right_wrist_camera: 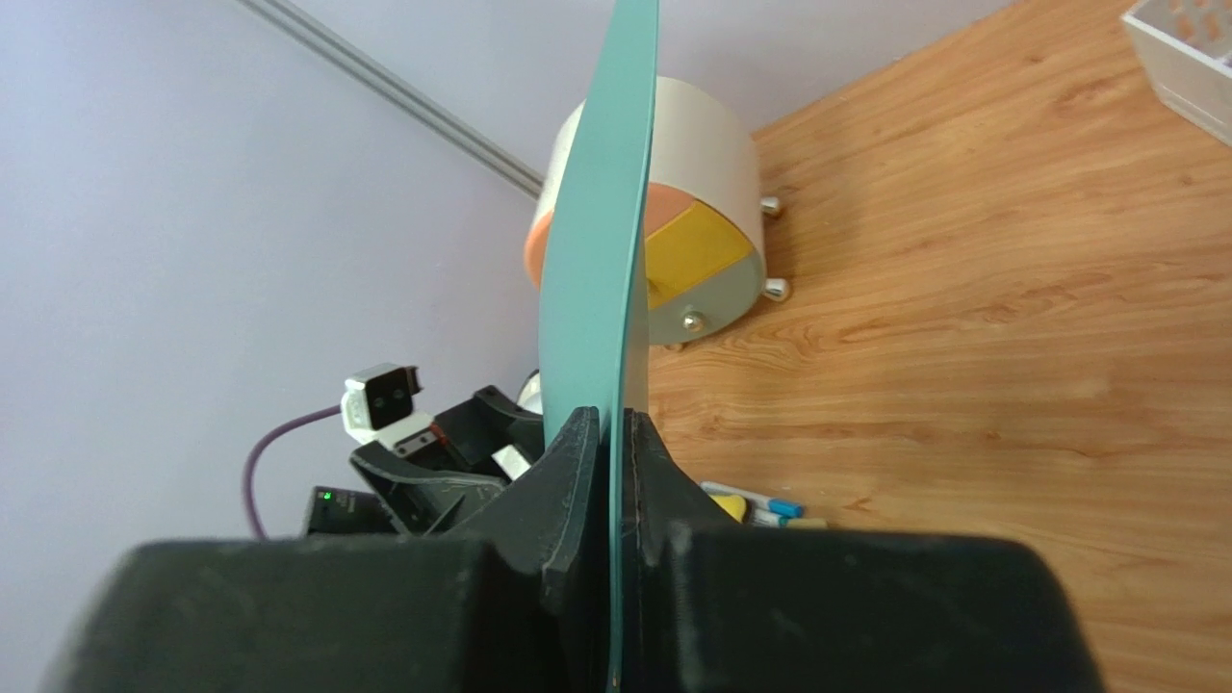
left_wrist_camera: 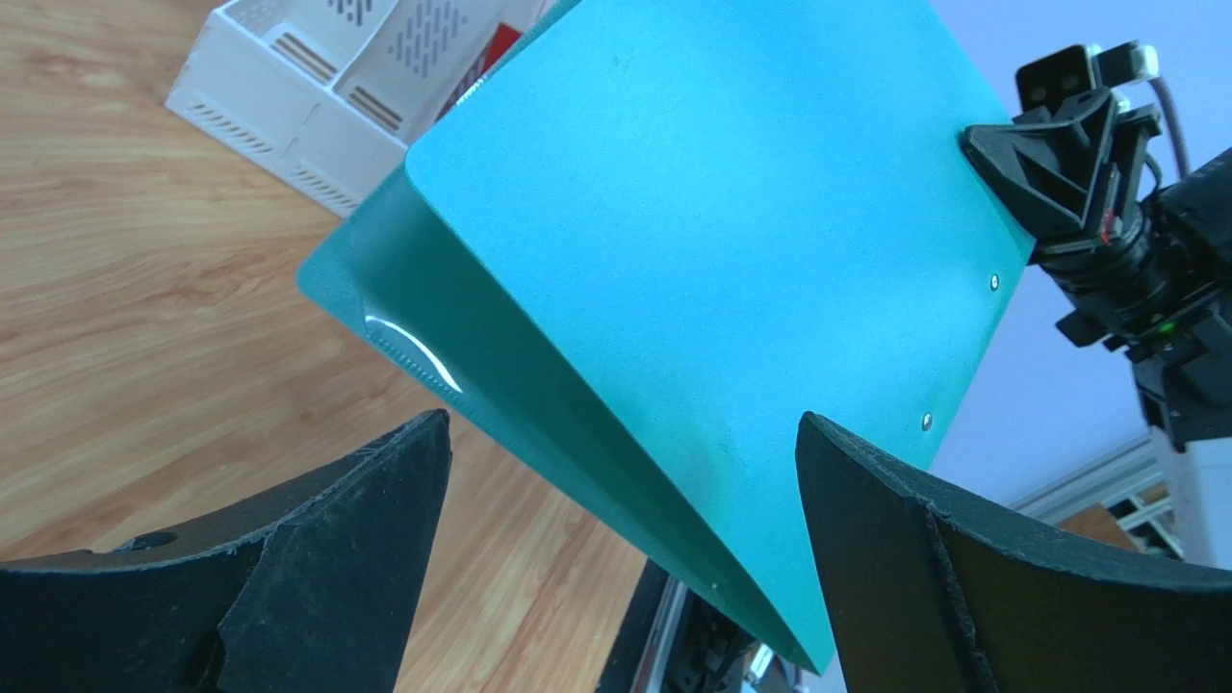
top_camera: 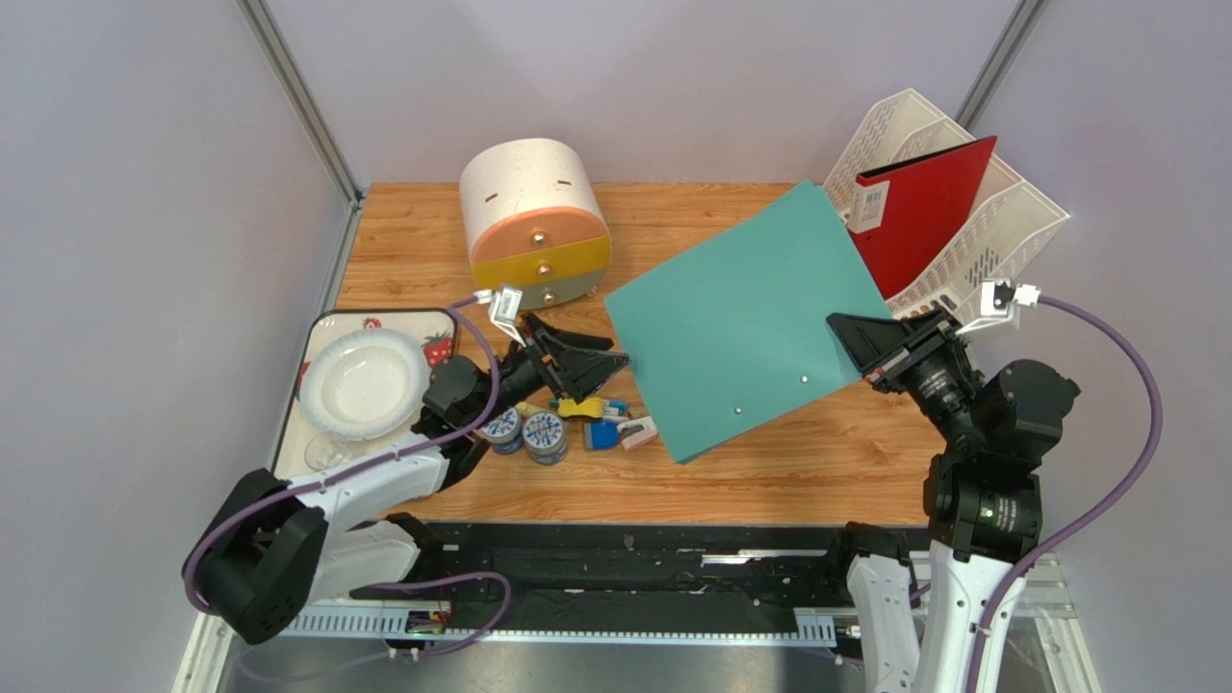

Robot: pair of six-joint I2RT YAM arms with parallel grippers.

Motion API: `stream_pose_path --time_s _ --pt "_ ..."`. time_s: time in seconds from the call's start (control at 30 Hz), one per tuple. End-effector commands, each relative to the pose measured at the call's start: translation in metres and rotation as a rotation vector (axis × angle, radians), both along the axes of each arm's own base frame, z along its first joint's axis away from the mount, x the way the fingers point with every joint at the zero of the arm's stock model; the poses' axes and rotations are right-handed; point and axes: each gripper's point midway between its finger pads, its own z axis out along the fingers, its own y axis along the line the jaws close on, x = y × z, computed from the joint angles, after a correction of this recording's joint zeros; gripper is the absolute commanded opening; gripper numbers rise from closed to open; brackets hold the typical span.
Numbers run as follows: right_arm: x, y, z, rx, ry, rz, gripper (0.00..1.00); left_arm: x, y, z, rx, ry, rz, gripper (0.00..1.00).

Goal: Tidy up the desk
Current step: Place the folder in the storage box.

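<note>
Right end effector (top_camera: 856,344): fingers pressed together on the right edge of a teal folder (top_camera: 738,325). The right wrist view shows the sheet edge-on, nipped between the two pads. An edge grip is probably the only practical one, since a flat folder offers nothing else to catch.

The teal folder is tilted and raised off the table (top_camera: 810,462). Its far corner reaches toward the white file rack (top_camera: 1012,231), where a red folder (top_camera: 926,210) already stands. My guess is that the rack is the destination. The near corner hangs over the clutter; I cannot tell whether it touches the wood.

Left end effector (top_camera: 605,364): fingers spread wide, gripping nothing, aimed at the folder's left edge. In the left wrist view the cover fills the gap between the two fingers without touching either. It looks posed to steady or take the floppy side, because a single edge grip lets the sheet bow, as the curl in the lower leaf shows.

The table is the light wood surface under everything, running from the arm bases to the back wall.

- Round drawer box (top_camera: 535,217) at the back, left of the folder.
- Strawberry-print tray (top_camera: 326,335) at the left edge, carrying a white plate (top_camera: 362,383).
- Two small jars (top_camera: 528,430) and some clips (top_camera: 600,419) just below the left end effector, loose and not yet sorted.

Risk: the folder could sag or swing open on the way to the rack.
</note>
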Motion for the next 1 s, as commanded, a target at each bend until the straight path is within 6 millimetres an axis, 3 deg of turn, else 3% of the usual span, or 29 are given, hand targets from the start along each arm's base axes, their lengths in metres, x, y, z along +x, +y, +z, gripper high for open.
stream_pose_path --time_s 0.0,0.33,0.97 --pt "-0.016 0.018 0.045 0.043 -0.168 0.107 0.00 -0.006 -0.001 0.031 -0.146 -0.089 -0.013 0.97" --pt "-0.018 0.024 0.049 0.081 -0.185 0.162 0.00 0.004 -0.013 0.016 -0.204 -0.044 -0.027 0.98" --pt "-0.011 0.027 0.033 0.080 -0.099 0.197 0.00 -0.017 -0.027 0.064 -0.270 -0.220 -0.095 0.98"
